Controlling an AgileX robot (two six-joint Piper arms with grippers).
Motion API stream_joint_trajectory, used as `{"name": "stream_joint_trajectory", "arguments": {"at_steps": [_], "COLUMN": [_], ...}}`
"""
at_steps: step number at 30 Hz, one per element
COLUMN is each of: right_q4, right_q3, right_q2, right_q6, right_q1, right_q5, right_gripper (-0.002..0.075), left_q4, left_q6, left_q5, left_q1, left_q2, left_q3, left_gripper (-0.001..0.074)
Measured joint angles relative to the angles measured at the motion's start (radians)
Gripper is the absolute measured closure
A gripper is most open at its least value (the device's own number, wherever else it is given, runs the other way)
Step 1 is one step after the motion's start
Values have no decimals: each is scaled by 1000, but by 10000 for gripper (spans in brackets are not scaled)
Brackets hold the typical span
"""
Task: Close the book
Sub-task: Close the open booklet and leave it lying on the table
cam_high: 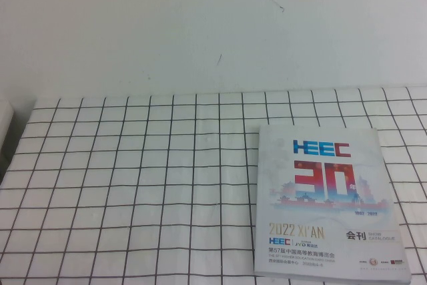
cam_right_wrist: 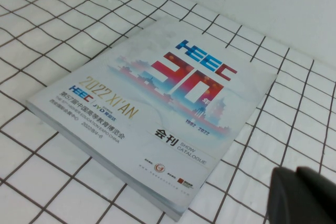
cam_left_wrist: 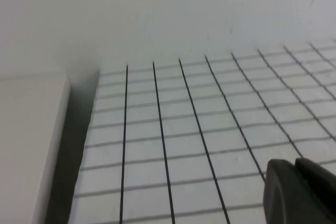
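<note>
the left gripper shows only as a dark lump at the corner of its own wrist view, hanging over bare checked cloth near the surface's left edge. whether it is spread or pressed together i cannot tell. it holds nothing that can be seen. the right gripper is the same kind of dark shape in its wrist view, hovering just beside the book and not touching it. its state cannot be told either. neither arm appears in the high view.

the book lies flat on the right side of the surface, toward the robot's edge, front cover up with the "heec 30" title showing. its spine side faces the middle of the surface. the cover sits flush on the page block, with no leaf lifted.

judging from that, the closing step looks done: the book reads as shut, and the arms seem to be standing off. if anything remains, it would be a light press on the cover to check it stays down, or simply pulling the arms clear.

the book's near corner is cut off by the bottom of the high view, so the surface's near edge is not visible. a pale block sits beside the cloth's left edge, and what it is i cannot make out. behind the far edge is a plain white wall.
</note>
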Motion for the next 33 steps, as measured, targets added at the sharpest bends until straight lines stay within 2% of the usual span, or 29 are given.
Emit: {"name": "stream_joint_trajectory", "arguments": {"at_steps": [3, 24, 30, 33], "right_q4": [0, 4, 4, -9], "right_q3": [0, 7, 121, 210], "right_q2": [2, -8, -134, -156], "right_q6": [0, 0, -2, -28], "right_q1": [0, 0, -2, -9], "right_q5": [0, -7, -58, -172], "right_gripper": [729, 729, 729, 729], "left_q4": [-6, -8, -8, -10], "left_q6": [0, 2, 2, 2], "left_q5": [104, 116, 120, 122], "left_q1": [10, 10, 10, 10], "left_q2": [-2, -3, -4, -4], "left_q3": [0, -2, -2, -2], "left_gripper": [738, 738, 738, 738]}}
